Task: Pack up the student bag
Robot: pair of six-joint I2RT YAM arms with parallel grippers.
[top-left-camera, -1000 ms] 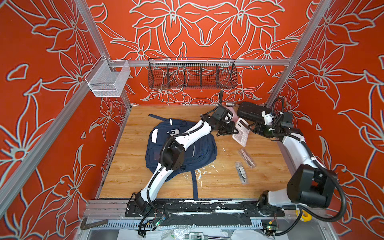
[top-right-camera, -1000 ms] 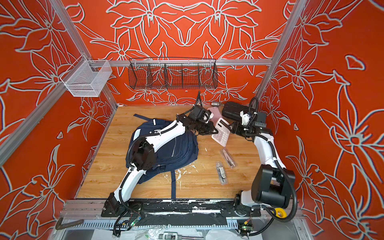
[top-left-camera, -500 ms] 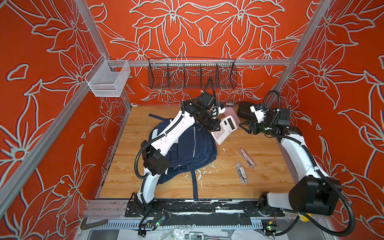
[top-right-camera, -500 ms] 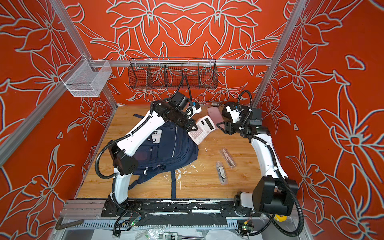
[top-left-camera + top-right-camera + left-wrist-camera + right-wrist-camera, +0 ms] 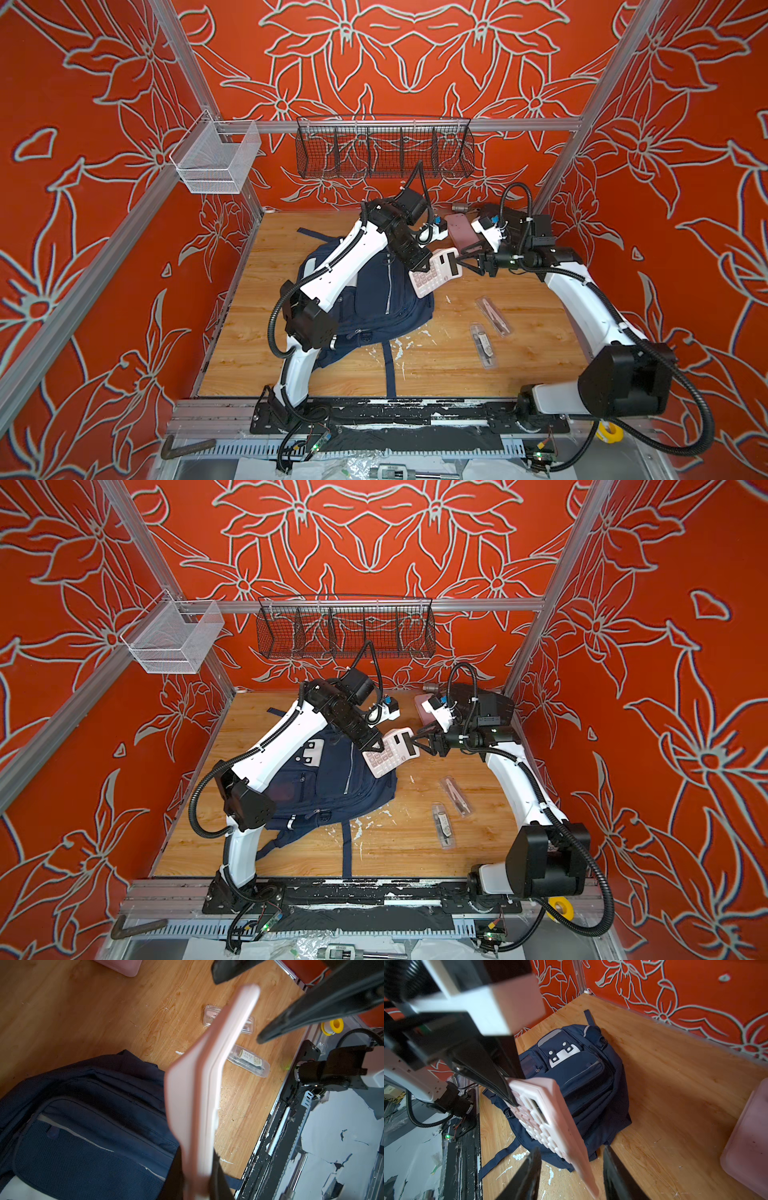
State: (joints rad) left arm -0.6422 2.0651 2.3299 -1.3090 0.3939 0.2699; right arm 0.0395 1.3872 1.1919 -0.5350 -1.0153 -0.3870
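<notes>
The student bag (image 5: 374, 299) (image 5: 332, 779), a navy backpack with white patches, lies flat on the wooden floor left of centre. My left gripper (image 5: 419, 264) (image 5: 199, 1178) is shut on a pink calculator (image 5: 434, 270) (image 5: 388, 752) and holds it tilted in the air over the bag's right edge. My right gripper (image 5: 461, 259) (image 5: 571, 1159) is open. Its jaws stand on either side of the calculator's (image 5: 550, 1118) far end, with a gap on each side. In the right wrist view the bag (image 5: 581, 1076) lies beneath the calculator.
A pink case (image 5: 461, 235) (image 5: 747, 1147) lies at the back, and a black case (image 5: 494, 704) sits behind the right arm. Two clear plastic packets (image 5: 492, 316) (image 5: 482, 345) lie right of the bag. A black wire basket (image 5: 384, 147) and a white mesh basket (image 5: 216, 162) hang on the walls.
My left arm has lifted the calculator off the floor and swung it over the bag's right edge. My right gripper has come up to its far end, jaws narrowing.
</notes>
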